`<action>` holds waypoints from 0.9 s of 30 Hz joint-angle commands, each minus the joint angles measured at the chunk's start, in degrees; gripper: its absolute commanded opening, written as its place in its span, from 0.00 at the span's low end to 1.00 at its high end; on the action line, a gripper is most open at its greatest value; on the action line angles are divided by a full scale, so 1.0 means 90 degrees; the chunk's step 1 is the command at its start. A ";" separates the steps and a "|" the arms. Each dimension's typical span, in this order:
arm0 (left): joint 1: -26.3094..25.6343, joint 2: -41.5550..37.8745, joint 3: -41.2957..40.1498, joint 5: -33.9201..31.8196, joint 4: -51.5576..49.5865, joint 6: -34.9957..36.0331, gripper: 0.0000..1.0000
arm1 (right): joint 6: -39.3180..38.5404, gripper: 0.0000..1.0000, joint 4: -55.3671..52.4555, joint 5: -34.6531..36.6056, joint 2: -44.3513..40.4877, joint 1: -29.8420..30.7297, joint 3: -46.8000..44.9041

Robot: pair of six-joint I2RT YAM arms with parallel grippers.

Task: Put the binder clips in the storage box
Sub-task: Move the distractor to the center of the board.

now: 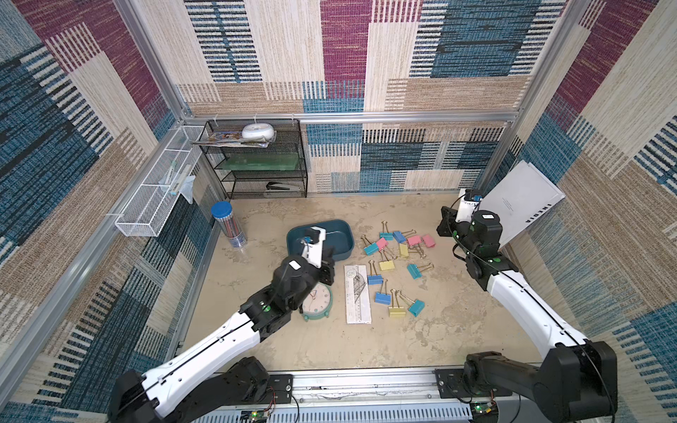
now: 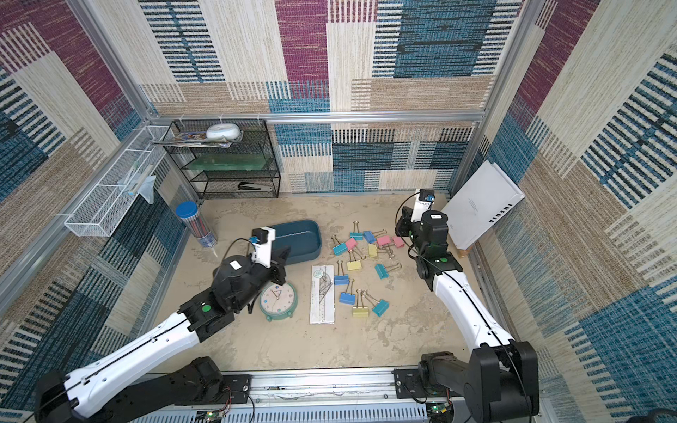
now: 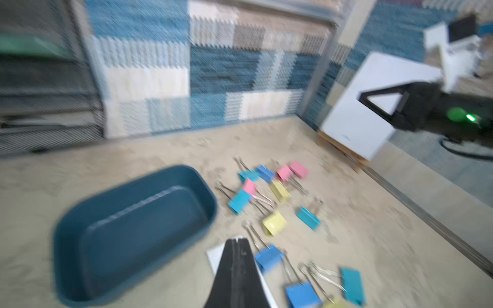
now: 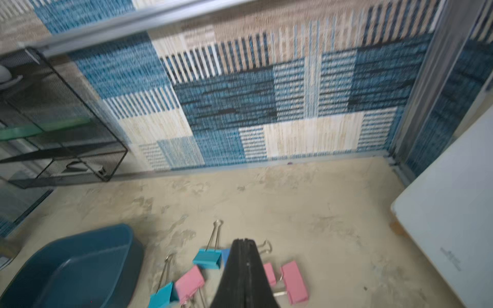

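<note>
Several pastel binder clips lie scattered on the table to the right of the dark teal storage box. The box shows nothing inside it. My left gripper is shut with nothing in it. It hovers high to the left of a white ruler pack, by the front of the box. My right gripper is also shut on nothing. It hangs high to the right of the clip pile, near the white board.
A mint alarm clock and the ruler pack lie in front of the box. A pencil tube, a black mesh rack and a white wire basket stand at the back left. A white board leans at the right wall.
</note>
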 commanded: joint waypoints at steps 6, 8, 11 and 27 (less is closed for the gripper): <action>-0.1806 0.3519 0.1669 0.0189 -0.1676 -0.1508 0.00 | 0.0319 0.00 -0.2128 -0.1046 0.0495 0.0057 0.0234; -0.1918 0.4026 0.1810 0.0161 -0.1629 -0.1798 0.00 | 0.0224 0.00 -0.2182 -0.1172 0.0549 0.0052 0.0265; -0.1962 0.4413 0.1795 0.0233 -0.1443 -0.2142 0.00 | 0.0160 0.00 -0.2211 -0.1274 0.0585 0.0054 0.0276; -0.1784 0.4767 0.1722 -0.0579 -0.1649 -0.2259 0.00 | 0.0072 0.00 -0.2270 -0.1597 0.1330 0.0699 0.0294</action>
